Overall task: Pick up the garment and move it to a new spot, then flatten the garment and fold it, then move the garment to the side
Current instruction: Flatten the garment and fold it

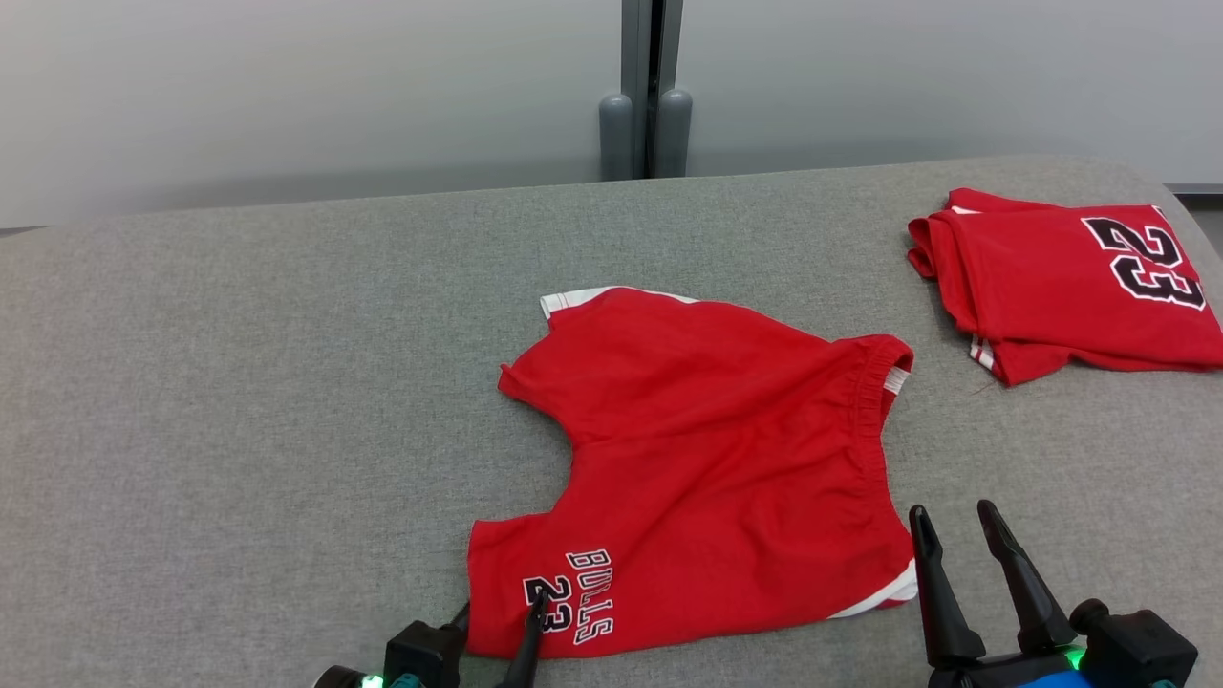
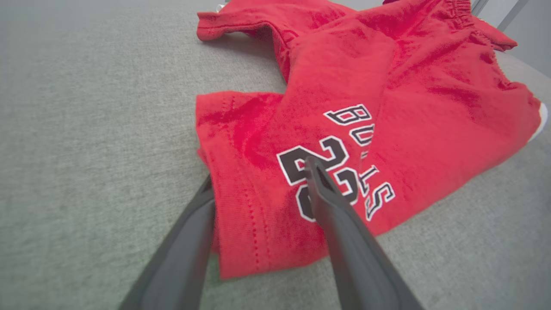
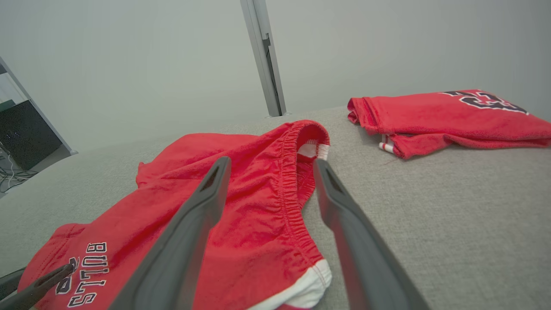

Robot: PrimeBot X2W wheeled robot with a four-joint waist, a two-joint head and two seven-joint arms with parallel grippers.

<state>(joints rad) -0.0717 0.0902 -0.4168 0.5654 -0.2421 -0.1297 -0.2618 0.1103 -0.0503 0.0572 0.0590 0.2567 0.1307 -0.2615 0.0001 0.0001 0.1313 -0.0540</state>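
Note:
The garment (image 1: 707,449) is a pair of red shorts with "BULLS 23" printed on one leg, lying spread on the grey table (image 1: 239,382). My left gripper (image 1: 504,602) is open at the near left leg hem. In the left wrist view one finger (image 2: 189,241) lies beside and under the hem of the garment (image 2: 409,86), and the other rests on top of the printed number. My right gripper (image 1: 953,511) stands open just off the near right corner by the waistband. In the right wrist view its fingers frame the elastic waistband of the garment (image 3: 254,146), with nothing held.
A second red garment (image 1: 1070,277), folded and marked 23, lies at the far right of the table. A grey post (image 1: 650,96) stands behind the table against a pale wall. Bare tabletop stretches to the left.

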